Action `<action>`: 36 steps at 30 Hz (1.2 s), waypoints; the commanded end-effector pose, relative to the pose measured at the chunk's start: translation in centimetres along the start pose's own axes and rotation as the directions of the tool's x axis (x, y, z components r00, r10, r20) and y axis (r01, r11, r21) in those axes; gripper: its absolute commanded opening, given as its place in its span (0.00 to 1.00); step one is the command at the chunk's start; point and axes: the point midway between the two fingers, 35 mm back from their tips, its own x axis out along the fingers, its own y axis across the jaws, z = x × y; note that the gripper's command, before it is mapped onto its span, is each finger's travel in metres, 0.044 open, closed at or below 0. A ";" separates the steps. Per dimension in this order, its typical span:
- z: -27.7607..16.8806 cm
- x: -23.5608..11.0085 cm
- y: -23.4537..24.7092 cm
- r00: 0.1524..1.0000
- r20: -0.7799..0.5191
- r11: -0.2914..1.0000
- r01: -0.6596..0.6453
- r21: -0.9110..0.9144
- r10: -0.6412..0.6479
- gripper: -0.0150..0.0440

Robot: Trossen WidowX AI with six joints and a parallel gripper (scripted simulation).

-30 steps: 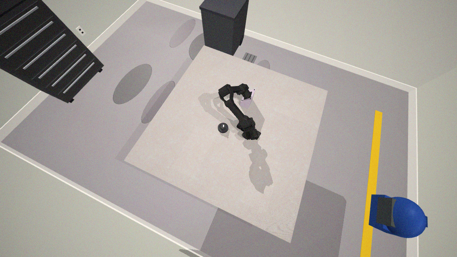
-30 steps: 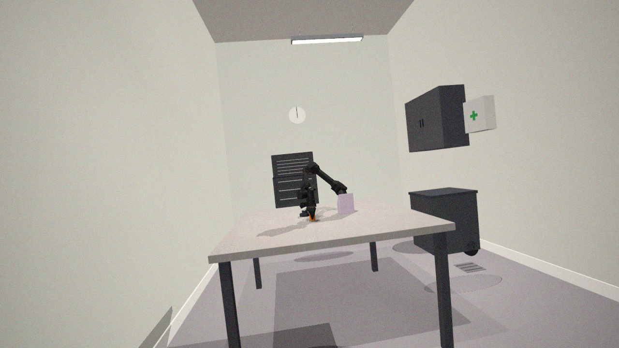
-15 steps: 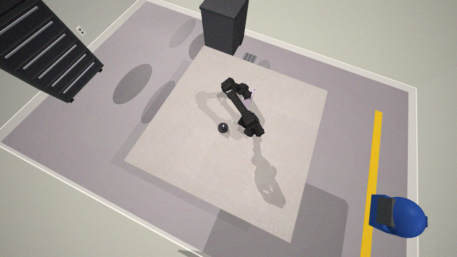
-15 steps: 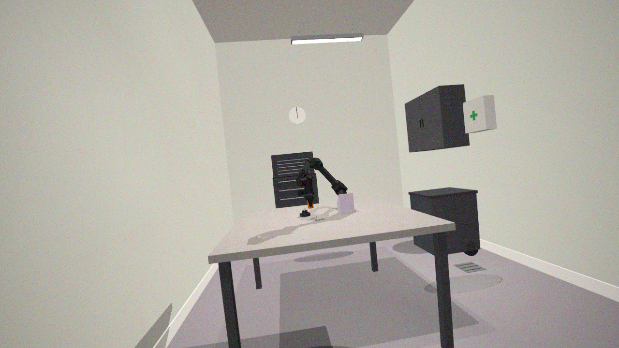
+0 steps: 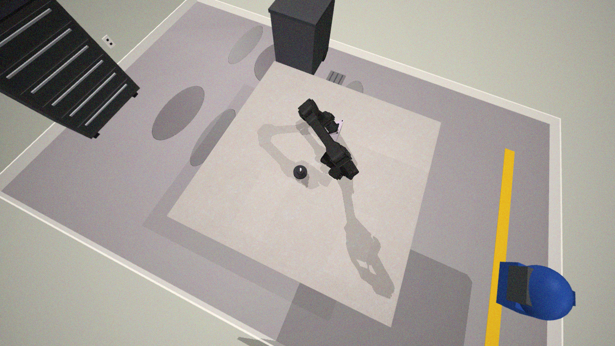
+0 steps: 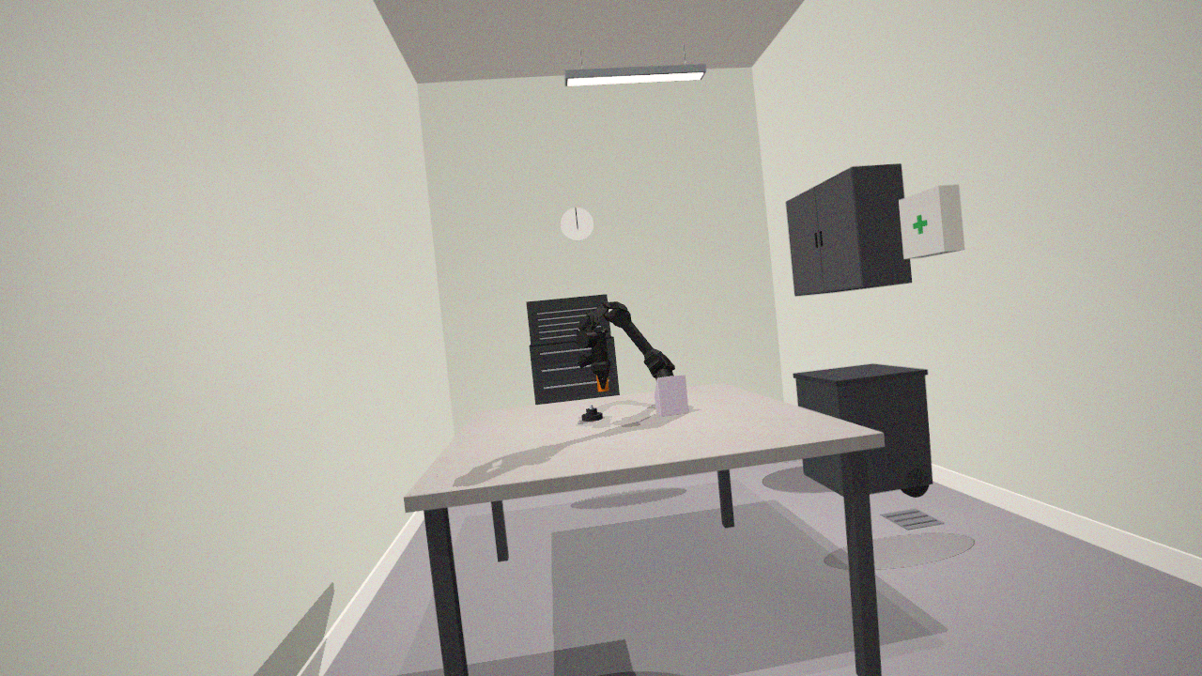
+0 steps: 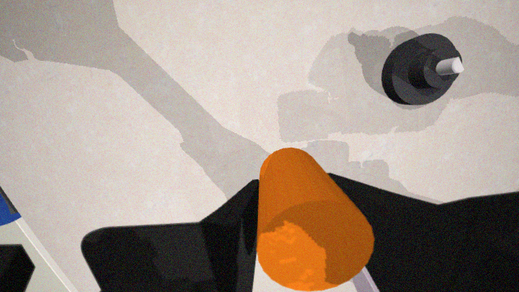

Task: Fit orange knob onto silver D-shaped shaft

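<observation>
My gripper [image 7: 291, 182] [image 6: 600, 379] [image 5: 345, 170] is shut on the orange knob [image 7: 308, 219] [image 6: 599, 387] and holds it upright in the air above the table [image 5: 258, 236] [image 6: 672, 445] [image 7: 122, 122]. The knob's underside and hole are hidden. The dark round pedestal [image 7: 403, 83] [image 5: 299, 173] [image 6: 592, 413] stands on the table with the silver shaft [image 7: 448, 66] [image 5: 300, 170] sticking up from it. In the wrist view it lies at the upper right, well apart from the knob. The arm hides the knob in the overhead view.
A pale lilac box [image 6: 670, 394] [image 5: 340, 126] stands at the arm's base. A dark cabinet [image 5: 301, 30] [image 6: 865, 420] stands off the table's far side, a drawer unit [image 5: 55, 64] [image 6: 559, 370] by the wall, and a blue object [image 5: 546, 292] on the floor.
</observation>
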 end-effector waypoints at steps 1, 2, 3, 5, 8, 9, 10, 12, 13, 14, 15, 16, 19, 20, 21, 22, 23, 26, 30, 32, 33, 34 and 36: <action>0.1 -0.7 -0.3 0.998 0.002 0.998 -0.061 -0.003 0.061 0.25; 0.1 -0.8 -0.3 0.997 0.002 0.997 -0.077 -0.004 0.077 0.25; 0.1 -1.0 -0.4 0.995 0.001 0.995 -0.095 -0.004 0.095 0.25; 0.2 -1.3 -0.6 0.991 0.000 0.991 -0.131 -0.004 0.131 0.25; 0.2 -1.8 -0.8 0.982 -0.001 0.982 -0.187 -0.005 0.187 0.25; 0.2 -2.0 -0.9 0.979 -0.001 0.979 -0.204 -0.005 0.204 0.25; 0.2 -2.2 -1.0 0.975 -0.002 0.975 -0.222 -0.005 0.222 0.25; 0.2 -2.5 -1.1 0.966 -0.003 0.966 -0.259 -0.005 0.259 0.25; 0.2 -2.7 -1.2 0.961 -0.003 0.961 -0.277 -0.005 0.277 0.25; 0.2 -2.9 -1.3 0.955 -0.003 0.955 -0.296 -0.005 0.296 0.25; 0.2 -3.1 -1.4 0.949 -0.004 0.949 -0.316 -0.005 0.315 0.25; 0.3 -3.3 -1.4 0.942 -0.004 0.942 -0.335 -0.005 0.335 0.25; 0.3 -3.9 -1.7 0.920 -0.006 0.920 -0.392 -0.004 0.392 0.25; 0.3 -4.1 -1.8 0.911 -0.006 0.911 -0.411 -0.004 0.411 0.25; 0.3 -4.3 -1.9 0.903 -0.006 0.903 -0.431 -0.004 0.430 0.25; 0.3 -4.5 -1.9 0.893 -0.007 0.893 -0.449 -0.004 0.449 0.25; 0.3 -4.7 -2.0 0.884 -0.007 0.884 -0.468 -0.004 0.468 0.25; 0.3 -5.4 -2.3 0.851 -0.008 0.851 -0.526 -0.004 0.526 0.25; 0.4 -6.3 -2.7 0.797 -0.009 0.797 -0.605 -0.004 0.604 0.25; 0.4 -6.7 -2.9 0.766 -0.009 0.766 -0.643 -0.004 0.643 0.25; 0.4 -7.0 -3.0 0.749 -0.009 0.749 -0.663 -0.004 0.663 0.25; 0.4 -7.2 -3.1 0.732 -0.009 0.732 -0.682 -0.004 0.682 0.25; 0.5 -7.7 -3.3 0.694 -0.008 0.694 -0.720 -0.004 0.720 0.25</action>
